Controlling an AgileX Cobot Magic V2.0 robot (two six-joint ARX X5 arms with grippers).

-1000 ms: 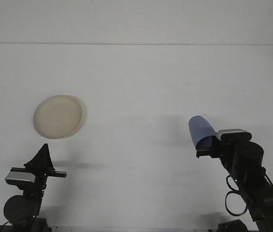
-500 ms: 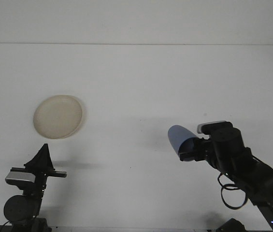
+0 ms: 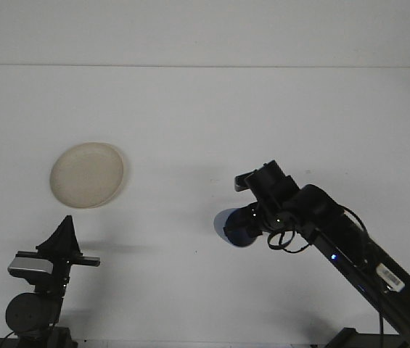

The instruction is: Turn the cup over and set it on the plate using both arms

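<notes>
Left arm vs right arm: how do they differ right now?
The left gripper sits low at the near edge, empty; the right gripper reaches toward mid-table, shut on the blue cup. The left is nearer the plate, the right farther. Both are black.

1 front view overlooks the table (image 3: 205,109).

Both arms matte black; right arm (image 3: 335,235) has looped black cables, blue LED, white label; left arm (image 3: 41,286) silver-grey camera module.
</notes>
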